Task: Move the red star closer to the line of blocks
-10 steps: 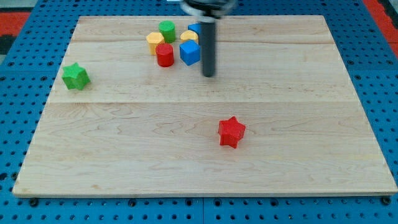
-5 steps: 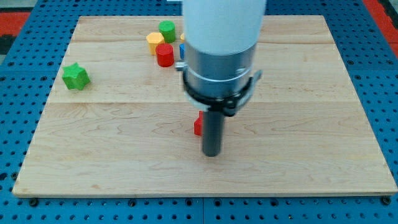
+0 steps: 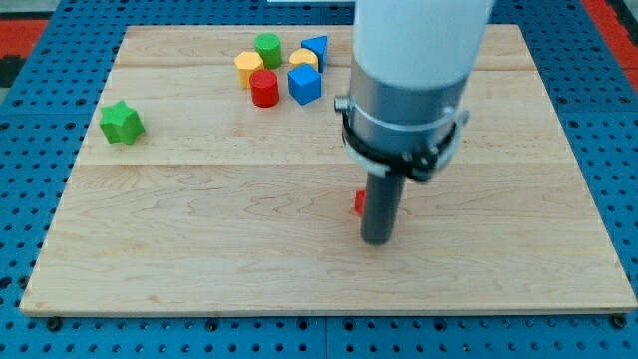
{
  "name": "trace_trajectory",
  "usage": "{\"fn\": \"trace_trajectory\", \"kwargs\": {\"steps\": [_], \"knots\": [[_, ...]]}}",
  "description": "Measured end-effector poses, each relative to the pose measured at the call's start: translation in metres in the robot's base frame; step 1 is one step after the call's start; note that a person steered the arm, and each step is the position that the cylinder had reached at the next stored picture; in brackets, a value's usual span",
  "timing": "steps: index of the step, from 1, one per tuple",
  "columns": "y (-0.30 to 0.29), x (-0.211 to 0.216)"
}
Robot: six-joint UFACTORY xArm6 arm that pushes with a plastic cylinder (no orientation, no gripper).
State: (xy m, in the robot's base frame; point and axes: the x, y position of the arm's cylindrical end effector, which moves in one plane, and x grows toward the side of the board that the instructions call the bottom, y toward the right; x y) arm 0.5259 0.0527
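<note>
Camera view: my tip (image 3: 377, 240) shifted right (hiding red star (image 3: 359, 202)).

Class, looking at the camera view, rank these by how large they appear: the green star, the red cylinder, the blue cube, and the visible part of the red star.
1. Blue cube
2. Green star, close to the cube; unsure.
3. Red cylinder
4. Red star: only a sliver shows beside my tip.

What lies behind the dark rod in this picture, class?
Behind the rod, only a red sliver of the red star shows at its left edge; the rest is covered. My tip sits at the star's bottom side; whether they touch cannot be seen.
</note>
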Motion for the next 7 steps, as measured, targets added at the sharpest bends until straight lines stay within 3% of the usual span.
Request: {"fn": "trace_trajectory", "kwargs": {"steps": [1, 2, 3, 5, 6, 7], "knots": [[-0.008, -0.05], [0.014, -0.018], [0.031, -0.048], [-0.033, -0.137], [-0.012, -0.135], [-0.018, -0.161]]}}
